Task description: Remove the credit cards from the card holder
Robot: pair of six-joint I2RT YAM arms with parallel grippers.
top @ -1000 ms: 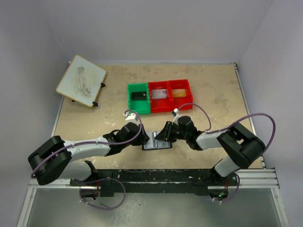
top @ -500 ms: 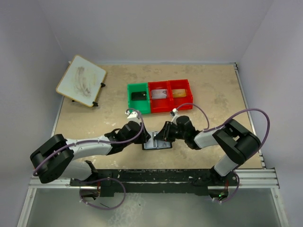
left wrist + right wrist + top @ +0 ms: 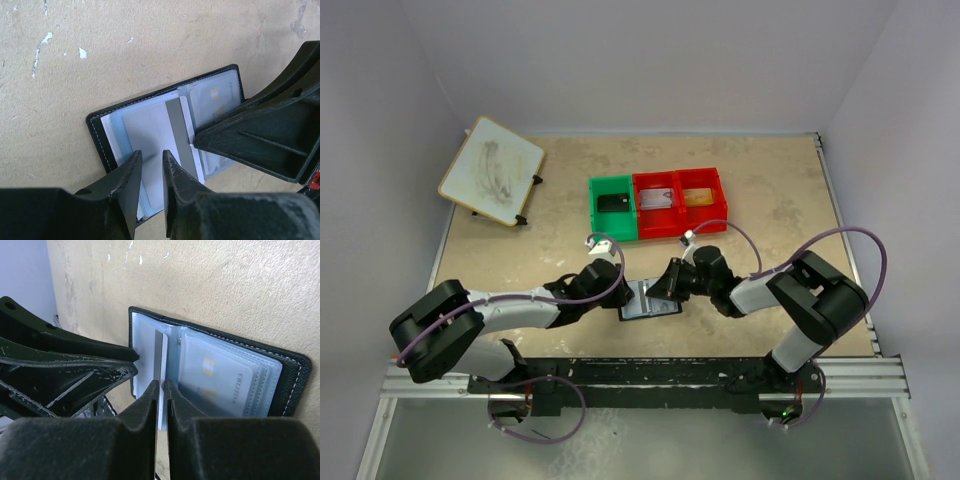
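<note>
The pale, speckled table (image 3: 770,200) carries everything, and the left arm (image 3: 510,310) and right arm (image 3: 800,300) reach in from its near edge until their tips meet at the centre. At the far left corner a framed board (image 3: 492,170) lies skewed. Behind the arms a green bin (image 3: 592,205) stands touching a red bin (image 3: 705,228) of two compartments (the green one holds a small dark object, too small to identify). The card holder (image 3: 220,87) lies open and flat on the table between the two grippers, black border outward, pale blue sleeves up. A grey credit card (image 3: 150,125) with a dark stripe sticks partly out of one half, and a sleeved card (image 3: 220,375) with a gold chip sits under clear plastic in the other. The left gripper (image 3: 151,152) hangs over the grey card, its jaws a narrow slit apart with nothing between them. The right gripper (image 3: 161,385) has its jaws drawn almost together, and that card's thin pale edge runs through the slit, pinched there.
</note>
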